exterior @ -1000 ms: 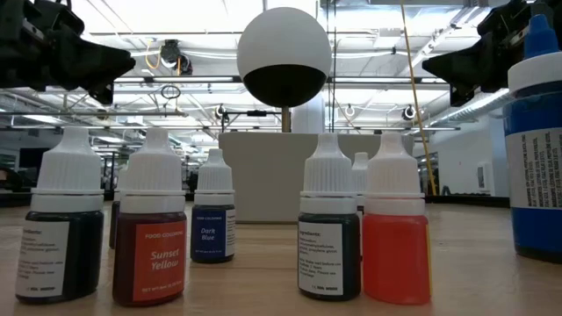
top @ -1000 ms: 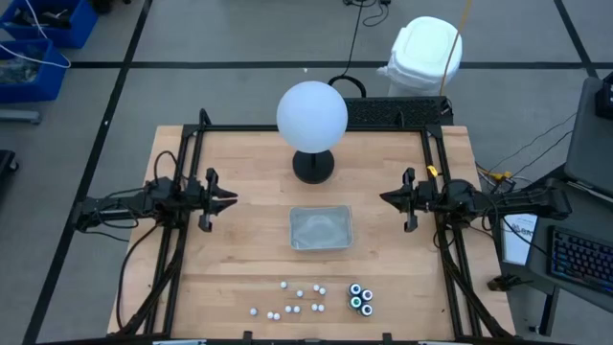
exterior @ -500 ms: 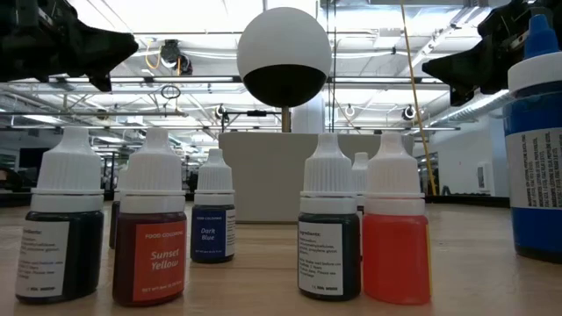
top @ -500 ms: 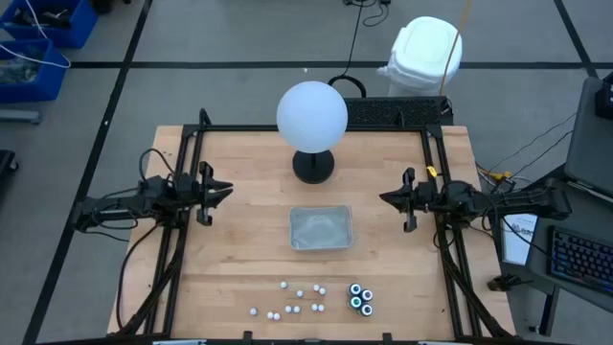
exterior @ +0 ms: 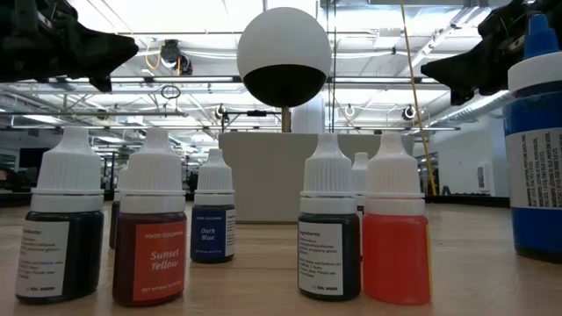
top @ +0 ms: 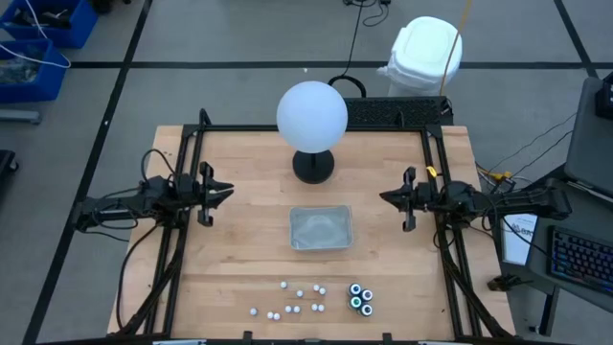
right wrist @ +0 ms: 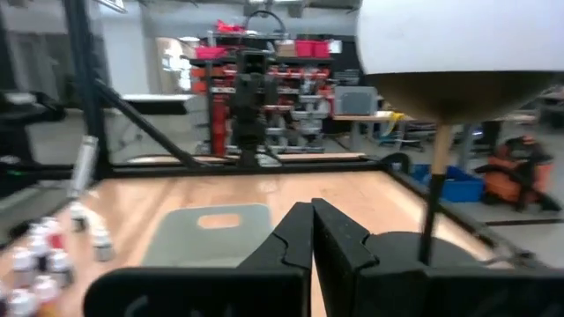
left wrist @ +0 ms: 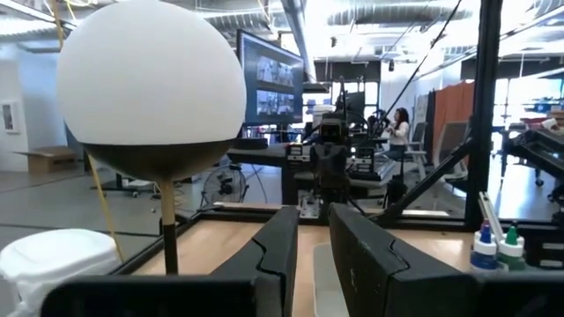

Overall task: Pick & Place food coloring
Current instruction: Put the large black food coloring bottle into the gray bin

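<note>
Wooden surface, pale planks, framed by black rails, stood on a grey floor crossed by dark tape lines. Beyond it the low view showed a large open workshop with ceiling lights and shelving; a person sat far back in the left wrist view.

Left gripper hovered over the left side of the surface, pointing toward the middle. Its fingers stood a narrow gap apart and held nothing. Right gripper hovered over the right side, facing the left one across the surface, fingers pressed fully together, empty.

Food coloring sat in a loose group near the front edge of the surface, well apart from both grippers. Small white-topped bottles were scattered to the left of the group; four dark round bottles with pale tops were clustered touching one another at its right end. In the low view the bottles stood upright, one labelled Sunset Yellow, another Dark Blue, with an orange-red one beside a dark one, and a taller blue bottle at the picture's right edge.

Grey rectangular tray lay at mid-surface, between the grippers and behind the bottles, nothing visible in it. White globe on a black base stood behind the tray. White bin stood on the floor beyond the surface.
</note>
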